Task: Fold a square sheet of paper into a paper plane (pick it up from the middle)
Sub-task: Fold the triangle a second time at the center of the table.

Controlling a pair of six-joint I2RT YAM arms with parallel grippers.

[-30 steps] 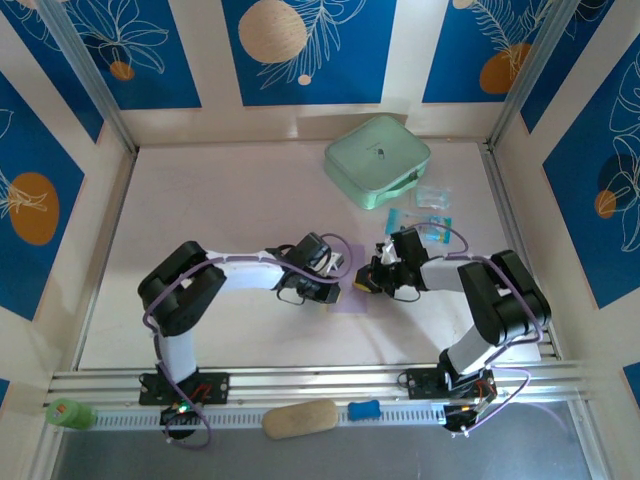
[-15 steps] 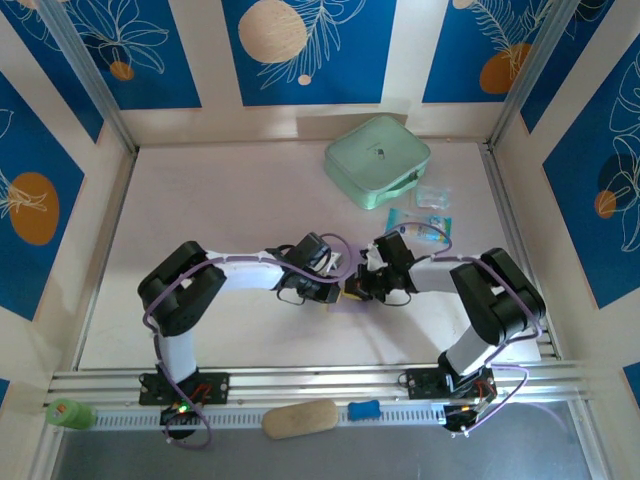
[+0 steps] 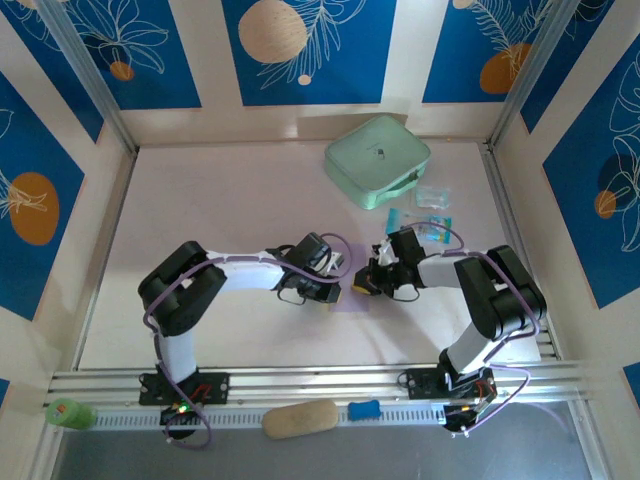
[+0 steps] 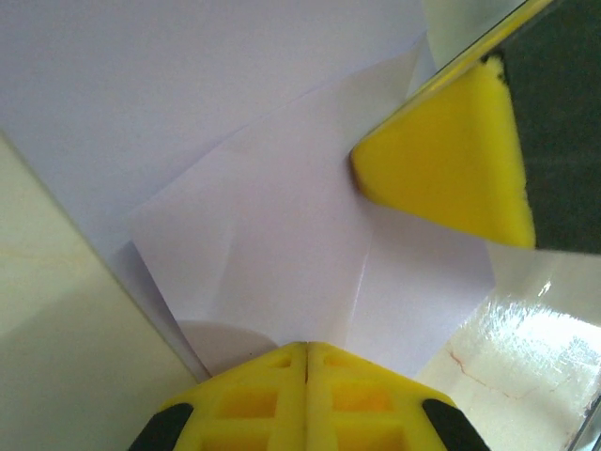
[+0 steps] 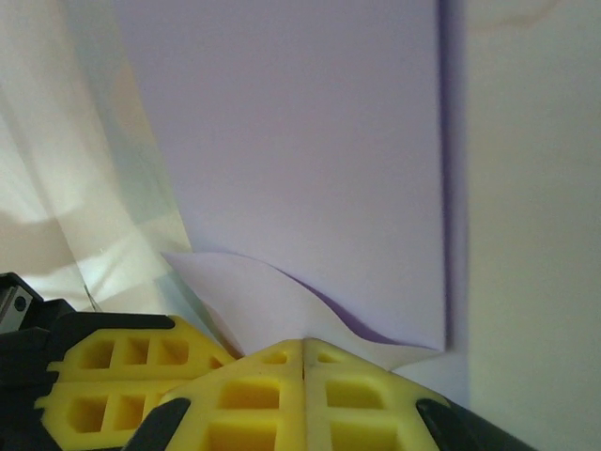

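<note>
The lavender sheet of paper [image 3: 349, 302] lies on the table between my two grippers, partly hidden under them in the top view. In the left wrist view the paper [image 4: 272, 225] shows a folded flap with a crease. My left gripper [image 4: 305, 346] is shut, its tips pressed onto that flap, and the right gripper's yellow fingertip [image 4: 441, 178] touches the paper from the upper right. In the right wrist view the paper [image 5: 300, 141] has a curled flap, where my right gripper [image 5: 302, 342] sits shut. From above, the left gripper [image 3: 336, 287] and right gripper [image 3: 361, 286] nearly meet.
A mint-green case [image 3: 377, 160] sits at the back of the table, with small blue packets [image 3: 432, 212] in front of it near the right arm. A green bottle [image 3: 68, 412], a tan oblong [image 3: 300, 418] and a small blue item [image 3: 364, 409] lie along the front rail.
The right gripper slid left toward the left gripper over the paper, then drew back a little to the right. The left arm stayed put.
</note>
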